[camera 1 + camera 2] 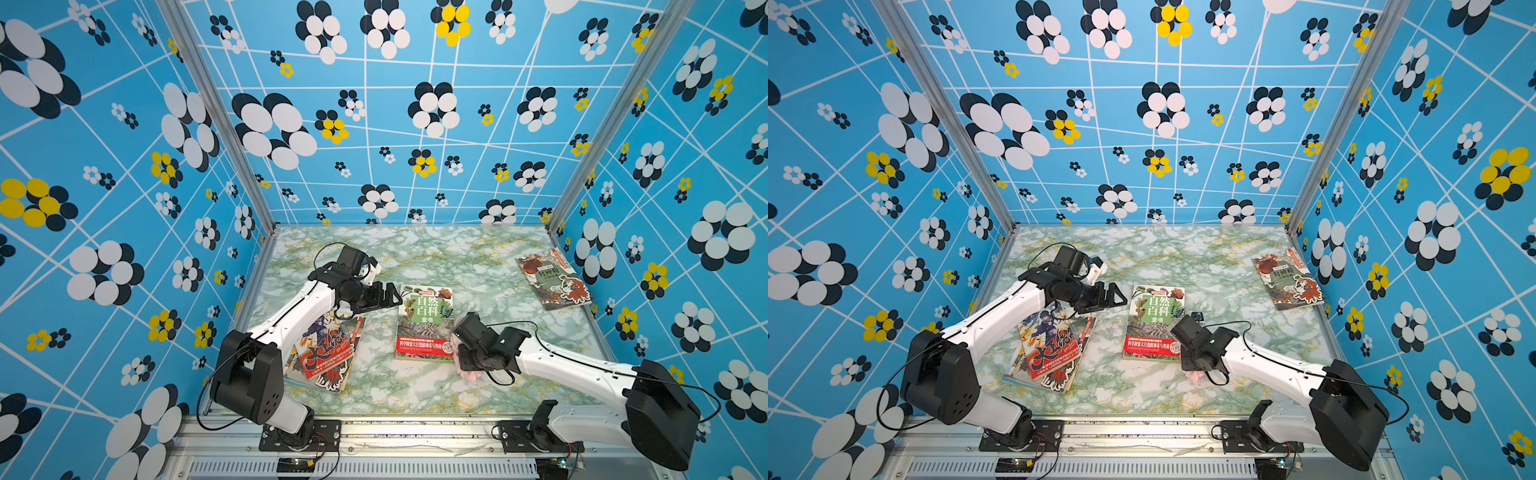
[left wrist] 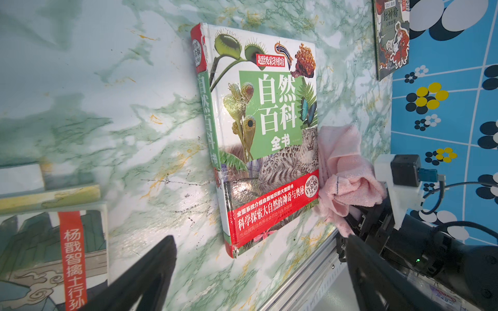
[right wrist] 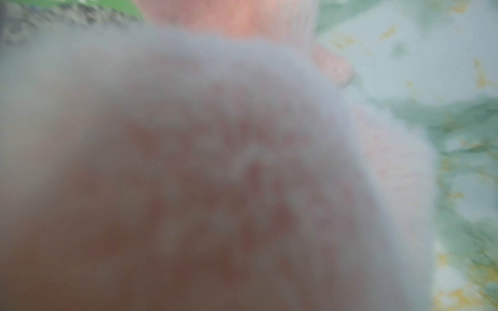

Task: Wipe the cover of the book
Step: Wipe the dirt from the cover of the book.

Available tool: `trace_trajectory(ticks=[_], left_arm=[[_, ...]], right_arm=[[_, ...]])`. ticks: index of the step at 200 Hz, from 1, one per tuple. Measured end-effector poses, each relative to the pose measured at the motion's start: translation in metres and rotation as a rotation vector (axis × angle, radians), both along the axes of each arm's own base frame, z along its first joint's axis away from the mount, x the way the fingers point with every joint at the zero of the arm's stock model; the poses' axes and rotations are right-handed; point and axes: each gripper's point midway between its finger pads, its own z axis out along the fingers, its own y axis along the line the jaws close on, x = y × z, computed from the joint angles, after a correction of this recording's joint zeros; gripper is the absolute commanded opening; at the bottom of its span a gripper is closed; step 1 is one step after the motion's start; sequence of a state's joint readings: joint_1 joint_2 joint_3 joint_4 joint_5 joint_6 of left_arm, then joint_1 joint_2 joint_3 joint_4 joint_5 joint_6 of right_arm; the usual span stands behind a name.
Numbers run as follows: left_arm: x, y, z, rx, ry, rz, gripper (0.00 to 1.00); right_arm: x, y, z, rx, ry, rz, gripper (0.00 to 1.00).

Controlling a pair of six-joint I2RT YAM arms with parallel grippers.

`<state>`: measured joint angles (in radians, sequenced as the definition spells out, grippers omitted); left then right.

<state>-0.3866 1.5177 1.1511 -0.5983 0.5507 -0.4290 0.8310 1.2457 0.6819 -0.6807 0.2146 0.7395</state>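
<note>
The book (image 1: 424, 322) (image 1: 1154, 322) (image 2: 264, 134), a green nature encyclopedia with a red band, lies flat mid-table. A crumpled pink cloth (image 2: 347, 175) (image 1: 471, 376) (image 1: 1196, 376) sits against its right edge near the red band. My right gripper (image 1: 460, 353) points down, shut on the cloth. Its jaws are hidden under the wrist, and blurred cloth (image 3: 242, 161) fills the right wrist view. My left gripper (image 1: 395, 295) (image 1: 1119, 297) (image 2: 260, 238) hovers open just left of the book's far left corner, holding nothing.
A stack of comic books (image 1: 328, 353) (image 1: 1054, 349) (image 2: 54, 255) lies under the left arm. Another book (image 1: 552, 278) (image 1: 1287, 278) (image 2: 392, 37) lies at the back right by the wall. Patterned walls close three sides; an aluminium rail (image 1: 415, 428) runs along the front.
</note>
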Motion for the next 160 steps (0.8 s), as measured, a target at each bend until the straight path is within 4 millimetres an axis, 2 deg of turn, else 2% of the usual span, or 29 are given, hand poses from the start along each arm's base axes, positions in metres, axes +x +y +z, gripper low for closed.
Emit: trace_trajectory(ticks=[14,23,42,62,78,114,137,160], left_arm=[[0.0,0.0,0.0,0.0,0.0,0.0,0.99],[0.0,0.0,0.0,0.0,-0.001,0.0,0.99],[0.0,0.0,0.001,0.0,-0.003,0.0,0.99],[0.0,0.001,0.004,0.003,-0.017,0.002,0.99],[0.0,0.003,0.008,0.005,-0.032,0.006,0.99],[0.002,0.006,0.012,0.016,-0.058,0.016,0.99],[0.004,0.009,0.012,0.025,-0.066,0.024,0.99],[0.006,0.012,0.012,0.029,-0.068,0.034,0.99]], right_arm=[[0.002,-0.014,0.009,-0.057,-0.005,-0.011,0.0],[0.013,-0.016,0.021,-0.06,-0.029,-0.024,0.0],[0.057,-0.009,0.055,-0.011,-0.125,-0.051,0.0],[0.109,0.017,0.074,0.036,-0.214,-0.022,0.0],[0.142,0.046,0.065,0.069,-0.23,0.022,0.0],[0.198,0.11,0.011,0.135,-0.165,0.122,0.0],[0.227,0.154,0.02,0.272,-0.201,0.168,0.0],[0.23,0.182,0.015,0.374,-0.19,0.199,0.0]])
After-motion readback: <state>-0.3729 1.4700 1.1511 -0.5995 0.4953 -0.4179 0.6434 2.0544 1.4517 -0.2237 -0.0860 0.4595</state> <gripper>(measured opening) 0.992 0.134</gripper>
